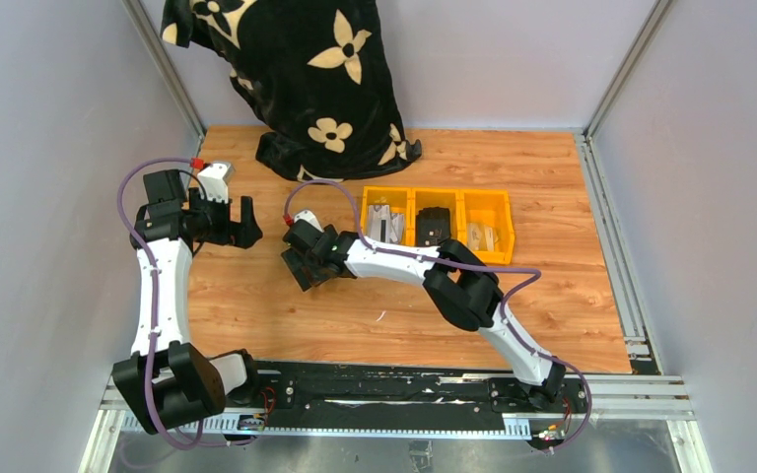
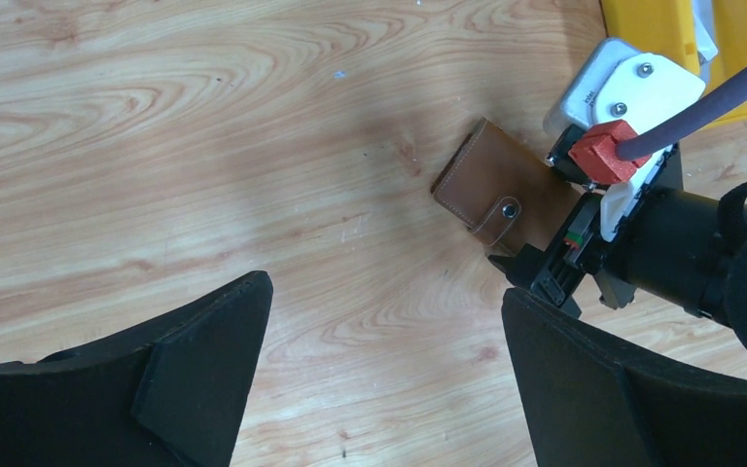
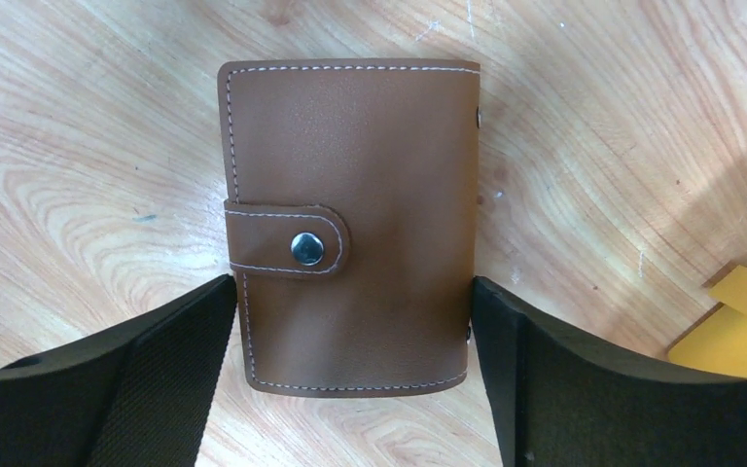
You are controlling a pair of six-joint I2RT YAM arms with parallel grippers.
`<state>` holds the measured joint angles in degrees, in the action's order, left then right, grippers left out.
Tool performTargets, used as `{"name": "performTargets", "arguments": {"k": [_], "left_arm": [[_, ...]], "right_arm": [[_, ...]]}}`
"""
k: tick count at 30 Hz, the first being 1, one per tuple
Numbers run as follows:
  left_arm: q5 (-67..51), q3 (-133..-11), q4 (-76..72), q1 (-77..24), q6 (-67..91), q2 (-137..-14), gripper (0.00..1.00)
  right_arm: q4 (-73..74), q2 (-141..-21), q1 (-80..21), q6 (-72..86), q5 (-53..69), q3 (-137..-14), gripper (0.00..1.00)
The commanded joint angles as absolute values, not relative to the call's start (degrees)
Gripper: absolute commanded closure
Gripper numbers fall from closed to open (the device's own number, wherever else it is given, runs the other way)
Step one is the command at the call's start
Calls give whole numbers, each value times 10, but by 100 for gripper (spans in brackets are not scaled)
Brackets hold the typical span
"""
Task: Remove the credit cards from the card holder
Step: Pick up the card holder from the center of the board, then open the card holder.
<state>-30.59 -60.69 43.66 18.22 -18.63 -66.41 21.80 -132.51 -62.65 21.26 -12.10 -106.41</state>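
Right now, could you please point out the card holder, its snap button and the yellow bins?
card holder (image 3: 360, 146): right wrist view, leather front.
snap button (image 3: 306, 248): right wrist view, stud centre.
yellow bins (image 1: 489, 202): top view, rightmost bin's wall.

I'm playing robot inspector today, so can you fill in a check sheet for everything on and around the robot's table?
Surface: wooden table, bare wood with a few small pale marks.
Job's things: brown card holder lying flat on the wood with its snap tab shut; credit cards, nothing seen outside it.
Clutter: yellow bins with small items inside; black flowered cloth at the back.
Jaws: left arm, jaws open and holding nothing; right arm, jaws open, one on each side of the card holder.
Cables: purple cable along each arm, in loose loops.
Surroundings: grey walls; metal rail at the side.
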Motion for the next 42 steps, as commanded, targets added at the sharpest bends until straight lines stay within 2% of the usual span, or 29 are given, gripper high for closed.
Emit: {"name": "performTargets", "arguments": {"k": [1,6,10,24,42], "left_arm": [[-322,-620,448,187,-185,-647,0],[-349,-619,455,186,-161,-648,0],[-371,-614,459,187,-141,-645,0],[-514,-565,460,184,-119,-626,0],[-645,-596,462,166,-37,-594,0]], "right_arm": [[232,-1329,-623,209,-89,-1028,12],[162,-1270,-626,203,-87,-957,28],[67,-1198,-628,175,-74,-892,34],[-167,-1008,-634,175,-19,-744,38],[-191,-936,-660,147,-30,-720,40]]}}
